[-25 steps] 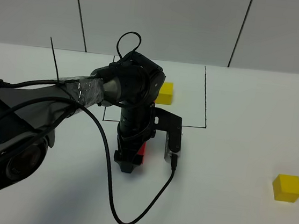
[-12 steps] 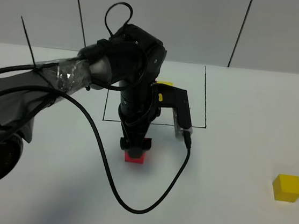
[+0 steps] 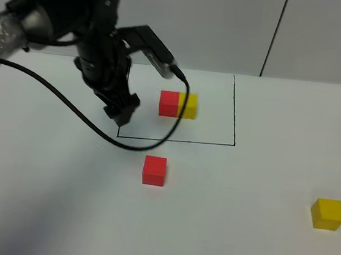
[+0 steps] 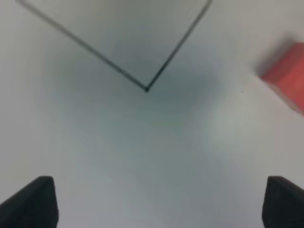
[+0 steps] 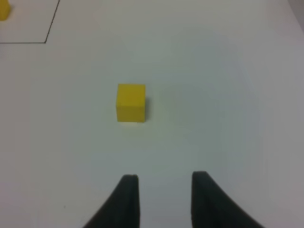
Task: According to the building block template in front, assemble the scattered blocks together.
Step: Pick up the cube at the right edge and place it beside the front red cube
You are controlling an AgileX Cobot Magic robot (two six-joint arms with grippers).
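Note:
The template stands inside a black outlined rectangle (image 3: 235, 110): a red block (image 3: 169, 103) touching a yellow block (image 3: 189, 105). A loose red block (image 3: 154, 170) lies in front of the outline and shows at the edge of the left wrist view (image 4: 287, 76). A loose yellow block (image 3: 327, 213) lies far right. My left gripper (image 3: 121, 113) hangs open and empty over the outline's front left corner (image 4: 146, 89), its fingers (image 4: 40, 202) wide apart. My right gripper (image 5: 164, 202) is slightly open and empty, a short way from the yellow block (image 5: 130, 102). It is out of the exterior view.
The left arm's black cable (image 3: 91, 124) loops down over the table in front of the outline's left side. The template's yellow block shows at the corner of the right wrist view (image 5: 4, 10). A white wall stands behind the table.
My left gripper has let go of the loose red block in front of the outline, risen and swung back left. The template blocks are uncovered. The yellow block at right has not moved.

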